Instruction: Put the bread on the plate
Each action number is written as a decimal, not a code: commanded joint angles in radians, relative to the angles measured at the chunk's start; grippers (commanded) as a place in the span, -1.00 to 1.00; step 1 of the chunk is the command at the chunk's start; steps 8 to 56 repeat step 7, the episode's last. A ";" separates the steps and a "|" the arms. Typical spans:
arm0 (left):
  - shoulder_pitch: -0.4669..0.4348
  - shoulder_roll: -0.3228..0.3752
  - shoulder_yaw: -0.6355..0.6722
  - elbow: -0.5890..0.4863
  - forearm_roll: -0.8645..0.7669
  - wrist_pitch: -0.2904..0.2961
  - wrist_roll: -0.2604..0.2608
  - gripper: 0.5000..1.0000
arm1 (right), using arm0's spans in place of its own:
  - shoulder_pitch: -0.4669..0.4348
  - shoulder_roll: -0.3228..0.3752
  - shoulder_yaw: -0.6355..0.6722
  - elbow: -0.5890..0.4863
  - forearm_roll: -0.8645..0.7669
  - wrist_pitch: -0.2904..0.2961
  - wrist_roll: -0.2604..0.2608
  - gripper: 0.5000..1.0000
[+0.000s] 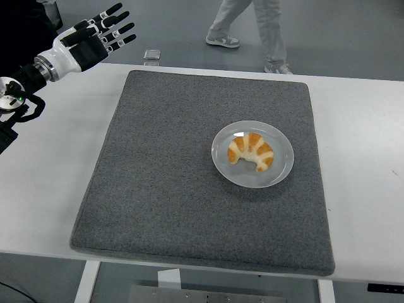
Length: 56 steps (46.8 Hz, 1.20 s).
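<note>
A golden croissant (pixel 250 151) lies on the round grey plate (pixel 281 170), which sits right of the middle of the dark grey mat (pixel 158 183). My left hand (pixel 101 35) hovers over the table's far left corner, well away from the plate, with its fingers spread and nothing in them. The right arm does not show.
The mat covers most of the white table (pixel 50 183). A small grey square object (pixel 151 55) lies on the floor beyond the far edge. A person's legs and shoes (pixel 252 25) pass behind the table at the top.
</note>
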<state>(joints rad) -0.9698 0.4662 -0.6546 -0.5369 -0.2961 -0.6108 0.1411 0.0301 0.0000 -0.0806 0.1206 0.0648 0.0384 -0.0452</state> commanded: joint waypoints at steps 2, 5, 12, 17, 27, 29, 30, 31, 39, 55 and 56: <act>-0.003 0.000 0.001 0.000 0.000 0.000 -0.001 0.97 | -0.002 0.000 0.002 -0.001 0.003 -0.003 -0.001 0.81; -0.003 0.000 0.000 0.002 0.000 0.000 -0.001 0.97 | -0.004 0.000 0.002 -0.001 0.004 -0.023 -0.001 0.81; -0.003 0.000 0.000 0.002 0.000 0.000 -0.001 0.97 | -0.004 0.000 0.002 0.001 0.004 -0.047 -0.001 0.81; -0.003 0.000 0.000 0.002 0.000 0.000 -0.001 0.97 | -0.004 0.000 0.002 0.001 0.004 -0.047 -0.001 0.81; -0.003 0.000 0.000 0.002 0.000 0.000 -0.001 0.97 | -0.004 0.000 0.002 0.001 0.004 -0.047 -0.001 0.81; -0.003 0.000 0.000 0.002 0.000 0.000 -0.001 0.97 | -0.004 0.000 0.002 0.001 0.004 -0.047 -0.001 0.81; -0.003 0.000 0.000 0.002 0.000 0.000 -0.001 0.97 | -0.004 0.000 0.002 0.001 0.004 -0.047 -0.001 0.81; -0.003 0.000 0.000 0.002 0.000 0.000 -0.001 0.97 | -0.004 0.000 0.002 0.001 0.004 -0.047 -0.001 0.81; -0.003 0.000 0.000 0.002 0.000 0.000 -0.001 0.97 | -0.004 0.000 0.002 0.001 0.004 -0.047 -0.001 0.81; -0.003 0.000 0.000 0.002 0.000 0.000 -0.001 0.97 | -0.004 0.000 0.002 0.001 0.004 -0.047 -0.001 0.81; -0.003 0.000 0.000 0.002 0.000 0.000 -0.001 0.97 | -0.004 0.000 0.002 0.001 0.004 -0.047 -0.001 0.81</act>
